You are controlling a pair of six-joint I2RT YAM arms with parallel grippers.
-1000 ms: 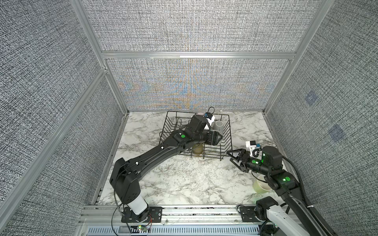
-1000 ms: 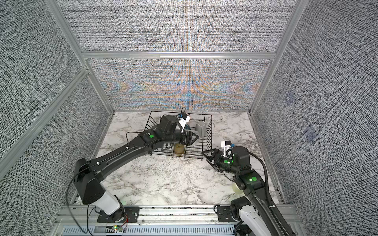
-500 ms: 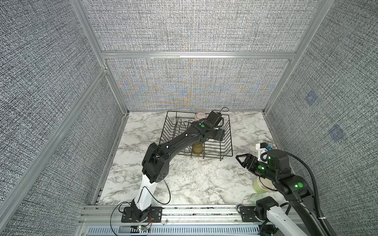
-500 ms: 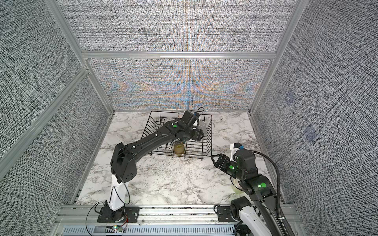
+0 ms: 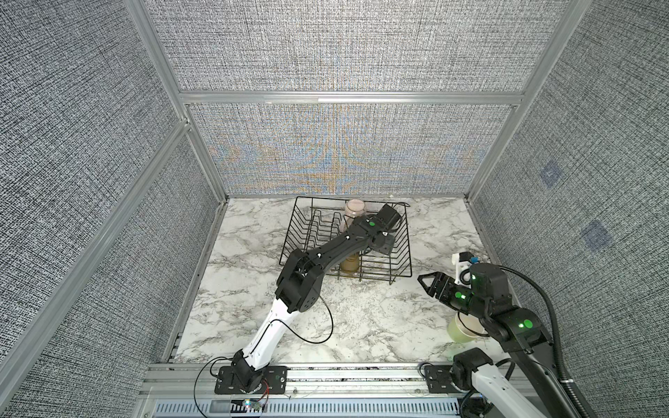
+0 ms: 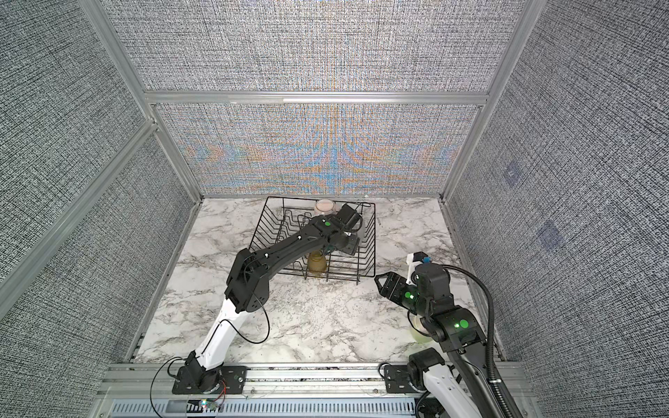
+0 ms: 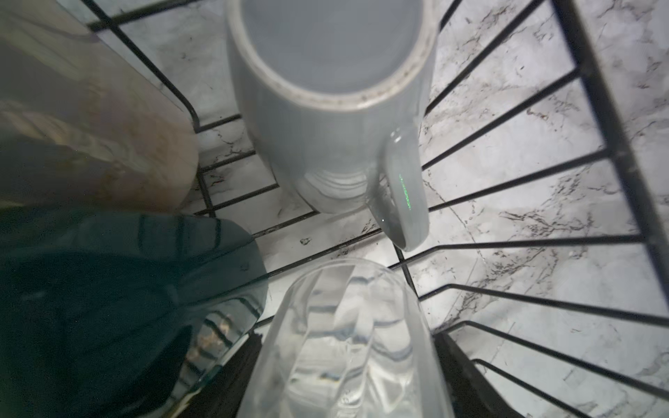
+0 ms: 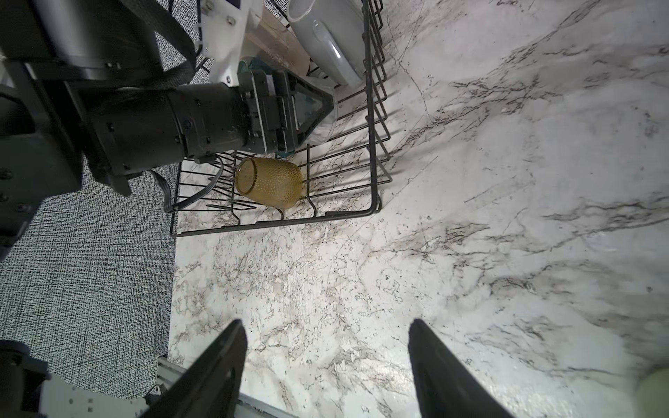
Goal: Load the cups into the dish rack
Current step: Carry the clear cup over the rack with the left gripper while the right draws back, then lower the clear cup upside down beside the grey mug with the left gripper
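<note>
Left pincer [image 7: 345, 338] grips the clear tumbler [image 7: 347, 318] low inside the dish rack [image 5: 408, 246], evidently for placement; right pincer [image 8: 325, 322] hangs open and empty above tabletop [image 8: 470, 253].

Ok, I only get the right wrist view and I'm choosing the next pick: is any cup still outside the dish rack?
Observer: Yes. In both top views a pale yellow-green cup stands on the marble table, outside the dish rack, partly hidden under the right arm.
Operator: Fine. Besides the grey mug and the amber tumbler, what's already in the rack?
Observer: A pale pink mug stands inside it by the far wall, as both top views show.
</note>
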